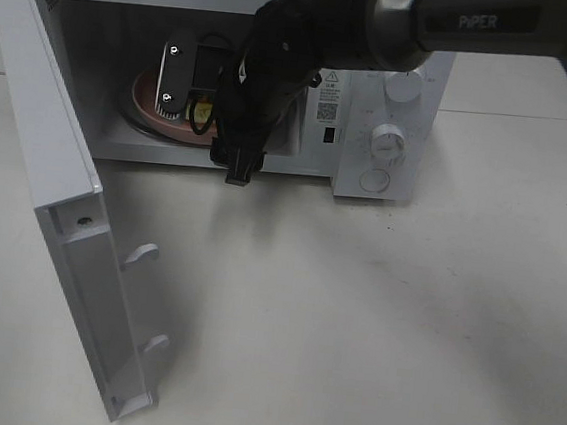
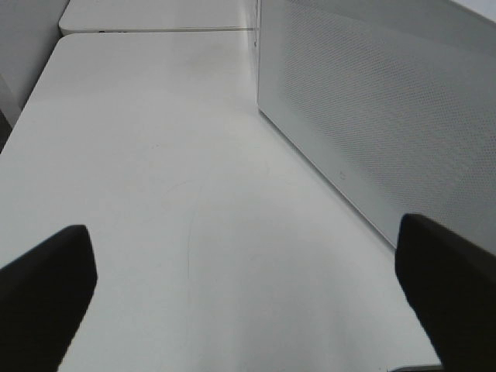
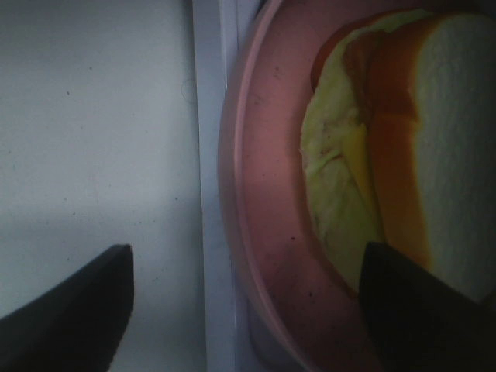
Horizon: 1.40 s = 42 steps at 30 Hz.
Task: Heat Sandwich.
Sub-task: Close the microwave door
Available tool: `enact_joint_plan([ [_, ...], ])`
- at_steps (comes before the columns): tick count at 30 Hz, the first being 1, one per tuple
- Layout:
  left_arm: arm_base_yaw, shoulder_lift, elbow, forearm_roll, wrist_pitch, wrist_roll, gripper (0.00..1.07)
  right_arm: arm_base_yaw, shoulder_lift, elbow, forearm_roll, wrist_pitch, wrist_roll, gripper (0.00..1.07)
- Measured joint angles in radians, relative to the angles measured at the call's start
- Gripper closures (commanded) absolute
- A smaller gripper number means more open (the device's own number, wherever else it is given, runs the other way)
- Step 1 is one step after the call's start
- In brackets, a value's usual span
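The sandwich point(image 3: 372, 155) lies on the pink plate point(image 3: 263, 232) inside the open microwave point(image 1: 385, 92), ready for heating. The right gripper point(image 3: 244, 256) straddles the plate's rim, jaws wide, gripping nothing. The left gripper point(image 2: 244, 232) hangs spread open over the table point(image 2: 155, 155), out of the way.

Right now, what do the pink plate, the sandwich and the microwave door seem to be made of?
The pink plate: probably matte plastic, dull sheen, thin raised rim; ceramic is possible. The sandwich: porous pale outer layer like bread or foam, smooth yellow and orange layers; real or toy, I cannot tell. The microwave door: white moulded plastic, smooth, with latch hooks.
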Motion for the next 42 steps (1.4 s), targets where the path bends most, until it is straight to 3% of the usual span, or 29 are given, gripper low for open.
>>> enact_joint_plan([
  [7, 0.0, 0.0, 0.0, 0.0, 0.0, 0.0, 0.05, 0.0, -0.126, 0.224, -0.015, -0.125, 0.0, 0.31],
  [16, 0.0, 0.0, 0.0, 0.0, 0.0, 0.0, 0.05, 0.0, -0.26, 0.424, -0.015, -0.148, 0.001, 0.31],
  [42, 0.0, 0.0, 0.0, 0.0, 0.0, 0.0, 0.05, 0.0, -0.605, 0.815, -0.015, -0.16, 0.168, 0.31],
])
